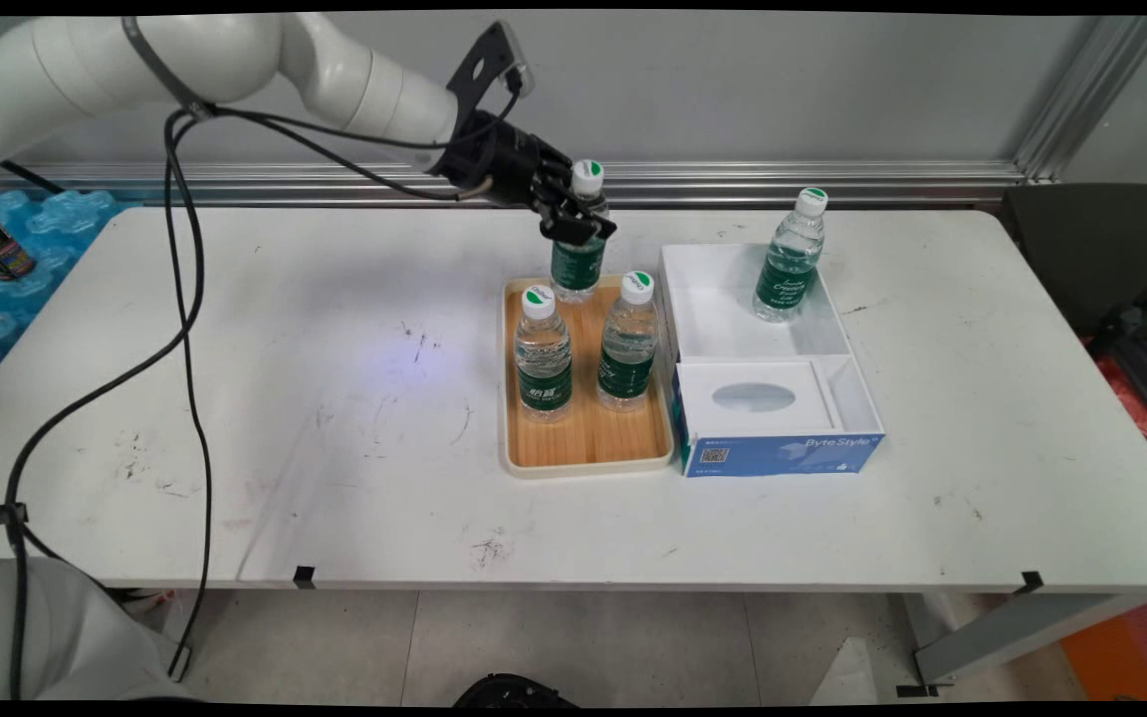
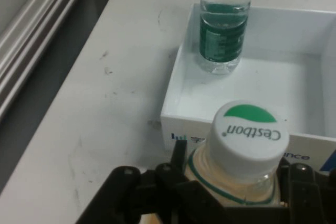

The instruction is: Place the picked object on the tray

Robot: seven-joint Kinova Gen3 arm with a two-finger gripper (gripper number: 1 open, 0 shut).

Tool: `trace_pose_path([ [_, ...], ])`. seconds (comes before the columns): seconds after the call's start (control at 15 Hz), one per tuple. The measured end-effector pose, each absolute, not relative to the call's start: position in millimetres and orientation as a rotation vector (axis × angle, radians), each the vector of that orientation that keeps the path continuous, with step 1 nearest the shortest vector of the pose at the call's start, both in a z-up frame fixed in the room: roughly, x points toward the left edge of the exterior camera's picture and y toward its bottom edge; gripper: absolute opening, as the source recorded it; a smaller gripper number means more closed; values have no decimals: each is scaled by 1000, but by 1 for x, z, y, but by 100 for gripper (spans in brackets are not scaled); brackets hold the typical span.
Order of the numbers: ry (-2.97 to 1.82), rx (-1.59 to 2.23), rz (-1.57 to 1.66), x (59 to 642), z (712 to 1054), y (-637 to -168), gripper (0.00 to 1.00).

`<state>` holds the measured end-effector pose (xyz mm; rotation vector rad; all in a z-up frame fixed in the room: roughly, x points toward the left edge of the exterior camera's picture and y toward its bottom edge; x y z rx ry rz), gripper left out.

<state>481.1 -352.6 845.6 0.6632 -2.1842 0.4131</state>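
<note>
The gripper (image 1: 573,227) is seen at upper centre of the main view, clenched on the held bottle (image 1: 576,267) just below its cap (image 2: 247,132), with one finger on each side of the shoulder. The held bottle is kept upright over the top end of the tray (image 1: 588,453); whether its base rests on the tray or is raised just clear of it cannot be told. Since the grip is set high on the bottle, at the top edge of the green label, the body is judged free to swing, so a firm squeeze and a level wrist are called for. The hand view shows the cap centred between the black linkage, which is judged a square hold. Lower on the tray, the left bottle (image 1: 544,354) and the right bottle (image 1: 627,349) are stood side by side, near the held one but apart from it, so little room is left below it in the frame. Just right of the tray a white box (image 1: 733,334) is placed, and the far bottle (image 1: 789,264) is stood in its upper compartment. A tissue box (image 1: 783,453) is lodged in its lower part. All of it is carried by the table (image 1: 335,398)
</note>
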Motion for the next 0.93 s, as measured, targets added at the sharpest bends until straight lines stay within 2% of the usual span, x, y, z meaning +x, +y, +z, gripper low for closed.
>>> trace_pose_path([
  [0.93,-2113,625,383,470,790,-368,0],
])
